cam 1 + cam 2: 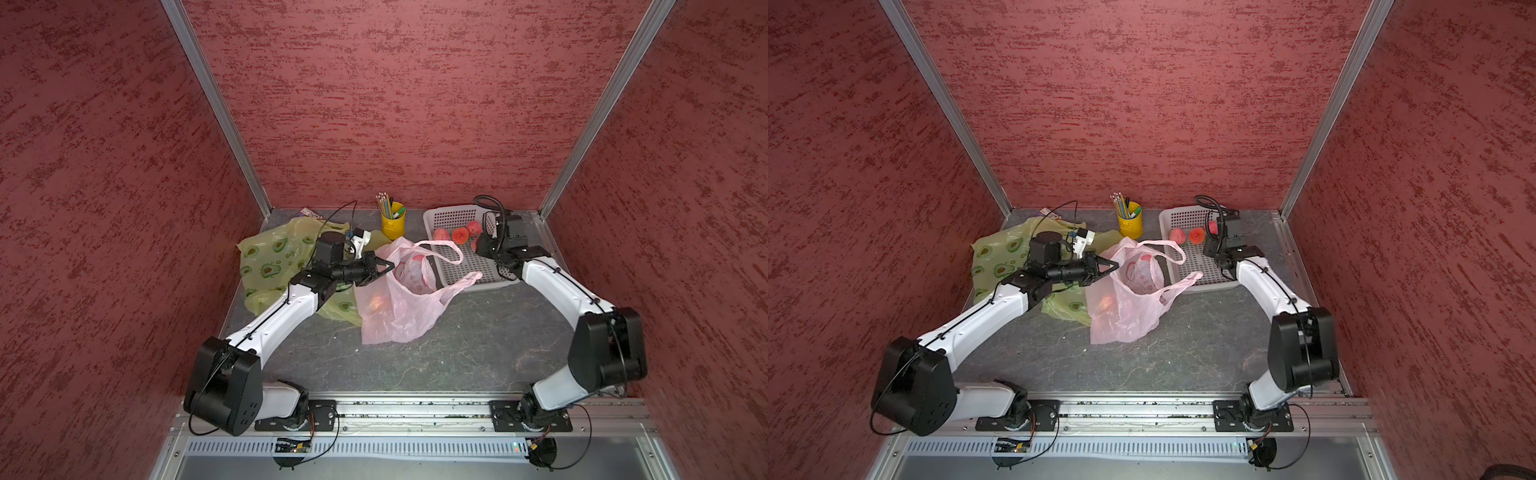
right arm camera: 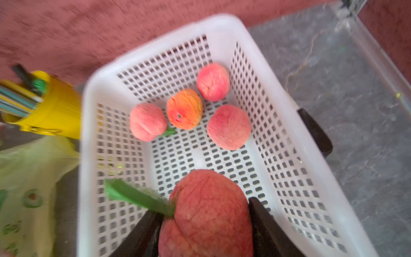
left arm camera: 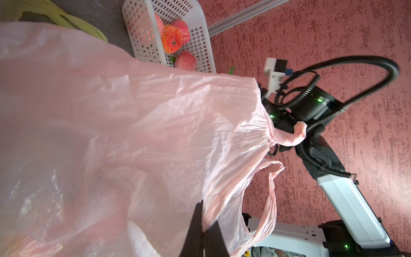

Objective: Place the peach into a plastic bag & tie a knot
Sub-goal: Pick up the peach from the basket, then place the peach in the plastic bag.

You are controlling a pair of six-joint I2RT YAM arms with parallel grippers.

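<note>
The right tool (image 2: 205, 208) has its jaws set against both sides of a red-pink peach (image 2: 209, 222) with a green leaf, well above the white perforated plastic basket (image 2: 86, 124). The left tool (image 1: 390, 266) is pinched narrow on the rim of the thin pink plastic bag (image 1: 395, 299), which slumps on the grey worktop (image 1: 478, 332) between the two arms.

The grip sits near the fingertips on a round fruit, so the peach could probably roll out during the carry. One pinch point likely leaves the bag's mouth sagging, and the peach might land on the film or the worktop instead of going in. The loose handles lying on the basket edge could snag the arm.

The right wrist view is blurred, so the firmness of the grip is hard to judge. In both top views the arm hides the peach. Something reddish (image 1: 376, 301) shows through the bag film and cannot be identified.
</note>
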